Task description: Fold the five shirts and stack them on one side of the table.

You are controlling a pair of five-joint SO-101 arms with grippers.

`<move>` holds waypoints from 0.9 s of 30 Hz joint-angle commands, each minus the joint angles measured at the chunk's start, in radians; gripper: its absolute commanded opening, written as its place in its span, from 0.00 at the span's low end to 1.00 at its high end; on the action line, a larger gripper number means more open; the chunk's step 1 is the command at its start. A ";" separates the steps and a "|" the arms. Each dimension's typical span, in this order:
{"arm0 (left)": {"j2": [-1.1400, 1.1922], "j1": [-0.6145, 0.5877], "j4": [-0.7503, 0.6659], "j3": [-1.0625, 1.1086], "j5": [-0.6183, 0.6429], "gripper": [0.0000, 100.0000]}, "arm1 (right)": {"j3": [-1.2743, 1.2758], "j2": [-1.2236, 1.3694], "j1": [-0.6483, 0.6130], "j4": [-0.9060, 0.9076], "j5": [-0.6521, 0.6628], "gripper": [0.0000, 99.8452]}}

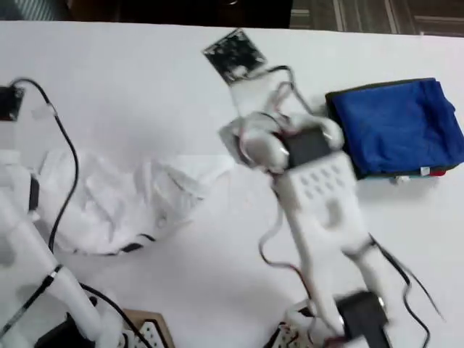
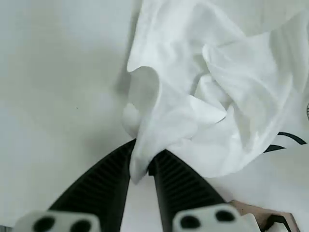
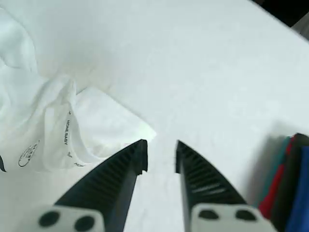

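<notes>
A crumpled white shirt [image 1: 123,196] lies on the left half of the white table [image 1: 145,80]. My left gripper [image 2: 142,166] is shut on a bunched edge of this white shirt [image 2: 193,96], with the cloth pinched between its black fingers. My right gripper [image 3: 161,155] hovers open over bare table, with nothing between its fingers. The white shirt's collar [image 3: 63,130] lies to one side of it, a short way off. The right arm [image 1: 319,196] stretches over the table's middle. A stack of folded shirts [image 1: 395,127], blue one on top, sits at the right side and shows as coloured edges [image 3: 285,193].
A dark patterned camera board on the right arm's wrist shows at the back centre. Black cables [image 1: 61,138] run over the left side and thin wires [image 1: 406,279] trail by the right arm's base. The arms' wood-edged base plates sit at the front edge.
</notes>
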 commanded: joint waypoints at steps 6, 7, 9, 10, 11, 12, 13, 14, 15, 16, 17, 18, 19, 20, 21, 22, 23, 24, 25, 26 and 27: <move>-0.049 -0.051 -0.115 0.211 -0.008 0.03 | -0.167 0.374 -0.249 -0.031 -0.049 0.28; -0.049 -0.049 -0.127 0.217 -0.008 0.03 | -0.176 0.404 -0.280 -0.028 -0.049 0.28; -0.049 -0.049 -0.147 0.220 -0.008 0.03 | -0.187 0.456 -0.349 -0.008 -0.049 0.28; -0.049 -0.049 -0.155 0.222 -0.008 0.03 | -0.193 0.487 -0.380 0.001 -0.049 0.28; -0.049 -0.049 -0.163 0.222 -0.008 0.03 | -0.195 0.509 -0.404 0.007 -0.049 0.28; -0.048 -0.049 -0.164 0.219 -0.008 0.03 | -0.195 0.532 -0.426 0.004 -0.049 0.28; -0.048 -0.048 -0.166 0.217 -0.009 0.03 | -0.198 0.555 -0.440 0.001 -0.043 0.28; -0.049 -0.048 -0.170 0.217 -0.009 0.03 | -0.204 0.579 -0.446 -0.010 -0.043 0.28; -0.049 -0.048 -0.170 0.217 -0.009 0.03 | -0.210 0.605 -0.446 -0.024 -0.043 0.28; -0.049 -0.048 -0.169 0.217 -0.009 0.03 | -0.218 0.631 -0.443 -0.036 -0.043 0.28; -0.049 -0.048 -0.163 0.217 -0.009 0.03 | -0.229 0.659 -0.430 -0.047 -0.041 0.28; -0.049 -0.048 -0.161 0.217 -0.009 0.03 | -0.241 0.690 -0.420 -0.054 -0.041 0.28; -0.049 -0.049 -0.161 0.217 -0.009 0.03 | -0.255 0.719 -0.406 -0.054 -0.041 0.28; -0.049 -0.049 -0.161 0.216 -0.009 0.03 | -0.272 0.748 -0.392 -0.045 -0.041 0.27; -0.049 -0.049 -0.161 0.216 -0.009 0.03 | -0.287 0.771 -0.377 -0.036 -0.041 0.23; -0.049 -0.049 -0.163 0.216 -0.009 0.03 | -0.302 0.789 -0.361 -0.019 -0.041 0.17; -0.049 -0.049 -0.164 0.216 -0.009 0.03 | -0.318 0.805 -0.346 -0.007 -0.041 0.09; -0.049 -0.049 -0.166 0.216 -0.009 0.03 | -0.330 0.808 -0.328 0.005 -0.049 0.00; -0.049 -0.049 -0.167 0.216 -0.009 0.03 | -0.341 0.808 -0.309 0.018 -0.049 0.03; -0.049 -0.049 -0.167 0.216 -0.009 0.03 | -0.351 0.805 -0.289 0.033 -0.046 0.05; -0.049 -0.049 -0.167 0.216 -0.009 0.03 | -0.370 0.796 -0.271 0.047 -0.043 0.02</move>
